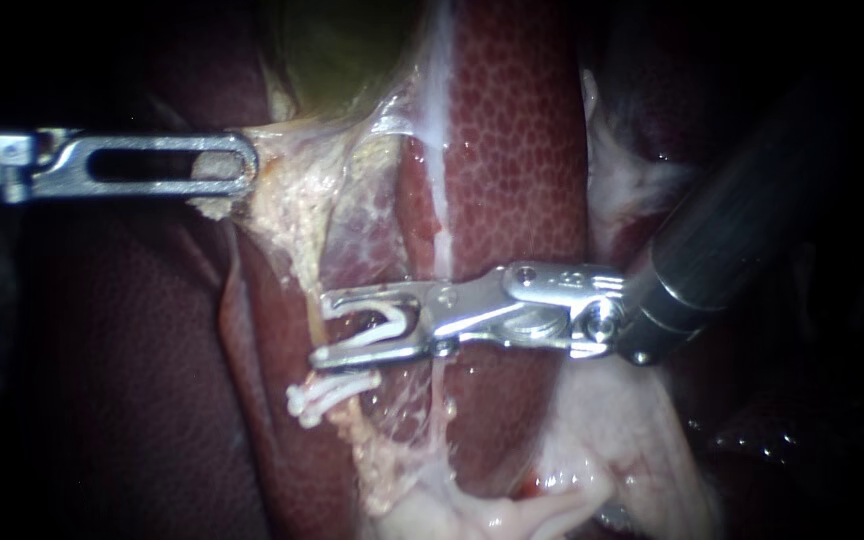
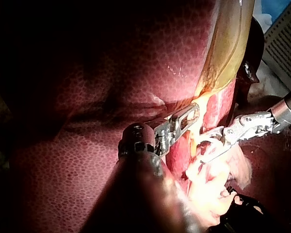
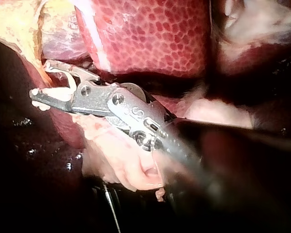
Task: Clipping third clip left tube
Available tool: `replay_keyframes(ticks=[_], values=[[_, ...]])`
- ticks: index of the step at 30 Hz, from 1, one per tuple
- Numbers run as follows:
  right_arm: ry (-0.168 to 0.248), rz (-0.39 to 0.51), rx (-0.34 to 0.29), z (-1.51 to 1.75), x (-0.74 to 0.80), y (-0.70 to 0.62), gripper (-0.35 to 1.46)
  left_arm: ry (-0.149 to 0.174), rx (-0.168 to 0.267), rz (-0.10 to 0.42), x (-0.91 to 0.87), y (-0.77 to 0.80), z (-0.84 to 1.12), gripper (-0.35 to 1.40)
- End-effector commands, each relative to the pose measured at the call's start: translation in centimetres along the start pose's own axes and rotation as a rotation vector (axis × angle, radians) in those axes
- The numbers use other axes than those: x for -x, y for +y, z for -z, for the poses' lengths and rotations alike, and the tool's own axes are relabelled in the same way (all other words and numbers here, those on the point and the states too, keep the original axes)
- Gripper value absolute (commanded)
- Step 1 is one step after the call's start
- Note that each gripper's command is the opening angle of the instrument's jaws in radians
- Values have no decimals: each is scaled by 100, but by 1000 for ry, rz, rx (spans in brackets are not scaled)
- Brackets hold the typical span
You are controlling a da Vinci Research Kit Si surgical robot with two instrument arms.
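Slippage is the hazard: my right instrument [image 1: 324,328] carries a white clip [image 1: 382,322] in wide-spread jaws at the left tube [image 1: 302,268], just above the placed clips [image 1: 327,395]. If my left instrument [image 1: 245,165], clamped on pale tissue [image 1: 282,200], loosens, the clip may close askew.

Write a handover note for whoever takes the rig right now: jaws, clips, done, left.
Left instrument: jaws shut on pale tissue under the gallbladder, holding it toward the endoscope view's left.
Right instrument: jaws hold an open clip, tips at the tube. The clip is not yet closed.
Done: white clips, apparently two, sit on the tube just beneath the right jaws.
Left: I cannot tell whether the tube lies fully between the clip's legs, so probably check that first, then close the clip, release and back out.
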Motion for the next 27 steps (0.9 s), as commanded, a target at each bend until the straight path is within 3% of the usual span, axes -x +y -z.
replay_keyframes(ticks=[1,21,27], values=[[1,0,1,0,-1,0,45,0,0,0,0,0,0,-35],[11,1,4,-15,-4,2,53,1,-1,1,0,-2,0,-35],[40,-17,-42,-18,-6,-2,54,1,-1,0,-1,-2,0,-35]])
